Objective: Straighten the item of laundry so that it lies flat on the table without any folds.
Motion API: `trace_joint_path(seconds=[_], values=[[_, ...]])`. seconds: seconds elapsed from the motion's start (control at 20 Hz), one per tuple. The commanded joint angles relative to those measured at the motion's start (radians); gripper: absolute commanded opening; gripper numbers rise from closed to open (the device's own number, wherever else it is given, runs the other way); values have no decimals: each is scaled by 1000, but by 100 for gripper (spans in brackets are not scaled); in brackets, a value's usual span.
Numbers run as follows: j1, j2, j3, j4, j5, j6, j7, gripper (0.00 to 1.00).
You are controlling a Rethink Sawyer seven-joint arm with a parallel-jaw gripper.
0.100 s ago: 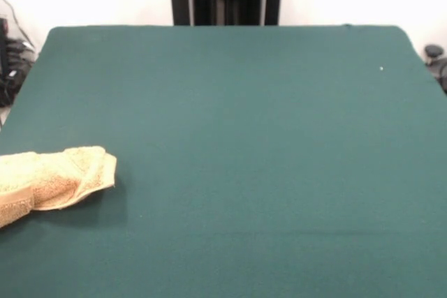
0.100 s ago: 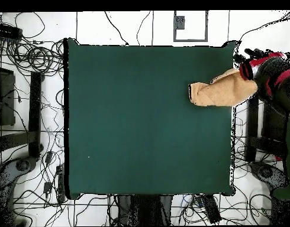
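Overhead view shows the gripper open by the bunched towel [image 2: 221,91] at the surface [image 2: 141,118] edge; it wants laying fully on, then spreading.

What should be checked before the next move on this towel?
1. Towel lies flat: not ok, it is bunched and folded.
2. Towel fully on the table: not ok, one end hangs past the edge.
3. Gripper visible: ok, the overhead view shows it.
4. Workspace free of people: ok, only the gripper is at the towel's outer end.
5. Tag located: cannot tell.
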Motion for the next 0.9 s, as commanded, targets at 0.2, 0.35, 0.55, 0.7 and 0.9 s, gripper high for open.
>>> trace_joint_path(seconds=[0.2,0.35,0.55,0.7,0.9], values=[[112,-59,-160,205,29,-92,327,100],[131,-81,-186,232,39,-125,352,100],[154,-100,-219,251,53,-160,371,100],[175,-114,-247,268,63,-194,386,100],[203,-129,-285,291,82,-237,395,100]])
